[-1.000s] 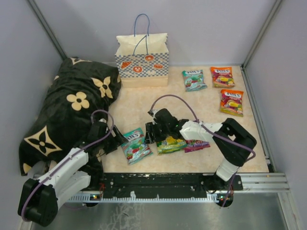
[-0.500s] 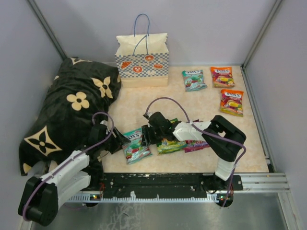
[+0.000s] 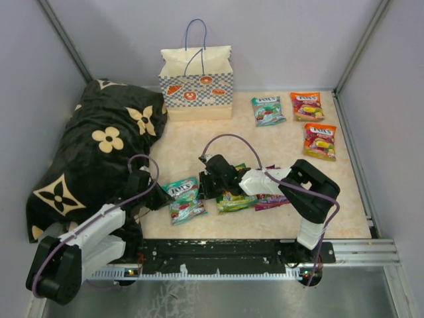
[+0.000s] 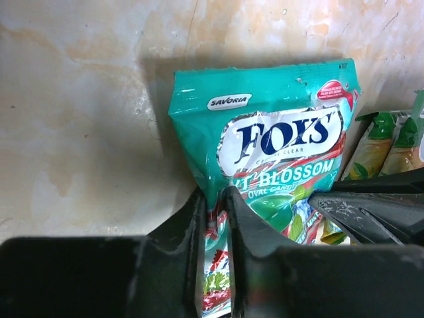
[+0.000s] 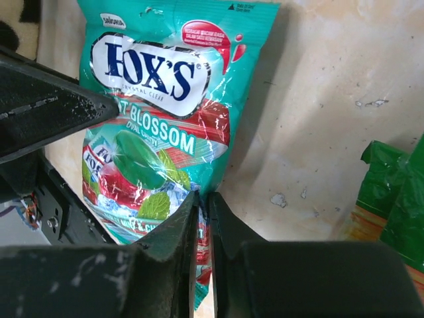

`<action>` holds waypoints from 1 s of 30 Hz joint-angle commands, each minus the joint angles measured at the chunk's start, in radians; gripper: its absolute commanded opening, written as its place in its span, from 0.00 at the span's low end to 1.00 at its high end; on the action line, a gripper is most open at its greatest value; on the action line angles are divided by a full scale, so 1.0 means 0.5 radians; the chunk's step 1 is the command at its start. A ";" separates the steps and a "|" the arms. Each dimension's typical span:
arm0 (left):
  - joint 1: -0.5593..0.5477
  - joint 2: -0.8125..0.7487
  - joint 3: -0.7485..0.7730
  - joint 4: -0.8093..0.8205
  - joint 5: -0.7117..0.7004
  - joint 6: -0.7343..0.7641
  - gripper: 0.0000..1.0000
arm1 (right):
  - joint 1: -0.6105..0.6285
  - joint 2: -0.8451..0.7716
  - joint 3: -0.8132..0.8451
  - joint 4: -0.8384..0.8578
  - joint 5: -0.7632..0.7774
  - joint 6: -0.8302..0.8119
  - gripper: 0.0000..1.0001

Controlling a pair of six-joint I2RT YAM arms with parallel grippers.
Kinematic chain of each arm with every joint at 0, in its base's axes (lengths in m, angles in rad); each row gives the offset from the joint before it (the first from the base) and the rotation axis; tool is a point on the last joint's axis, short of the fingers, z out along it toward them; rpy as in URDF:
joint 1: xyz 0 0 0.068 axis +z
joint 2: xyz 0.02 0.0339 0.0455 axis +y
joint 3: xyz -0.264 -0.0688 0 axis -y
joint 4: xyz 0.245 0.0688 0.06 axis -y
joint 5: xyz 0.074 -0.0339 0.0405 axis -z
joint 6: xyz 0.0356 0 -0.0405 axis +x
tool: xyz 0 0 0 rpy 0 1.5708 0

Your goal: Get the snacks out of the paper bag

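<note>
Against the back wall, at the far edge of the table [image 3: 199, 142], the paper bag [image 3: 196, 86] stands upright, well apart from both arms. Its inside is hidden, so I cannot tell whether any snacks are left in it. At least six Fox's candy packets are already out on the tabletop. A far teal packet [image 3: 267, 110] and an orange packet [image 3: 307, 106] lie side by side near the far right corner, with a second orange packet [image 3: 320, 140] just in front of them. A green packet [image 3: 235, 201] and a purple packet [image 3: 271, 199] lie by the right arm. A near teal packet [image 3: 181, 192] sits at the front, between the left gripper [image 3: 161, 197] and the right gripper [image 3: 207, 187]. A black flower-patterned cushion [image 3: 99, 149] fills the left side. From overhead the whole layout is clear, but the jaws are too small to read. Each wrist view shows its own jaws drawn narrow and pinched on an edge of that near teal packet, one gripper on each side. The wrist views also show its "Blossom" label and the other gripper's dark finger close by. In the right wrist view, what may be another packet lies beside it at the right edge.
</note>
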 commanded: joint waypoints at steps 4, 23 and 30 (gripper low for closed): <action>0.000 0.027 0.146 -0.239 -0.332 0.123 0.10 | 0.015 -0.057 0.122 0.026 0.044 -0.025 0.01; -0.057 0.838 1.331 0.149 -0.119 0.333 0.00 | -0.668 -0.404 0.655 -0.487 0.005 -0.483 0.00; -0.415 1.613 2.194 0.228 -0.200 0.374 0.00 | -1.195 -0.625 0.473 -0.459 -0.103 -0.525 0.00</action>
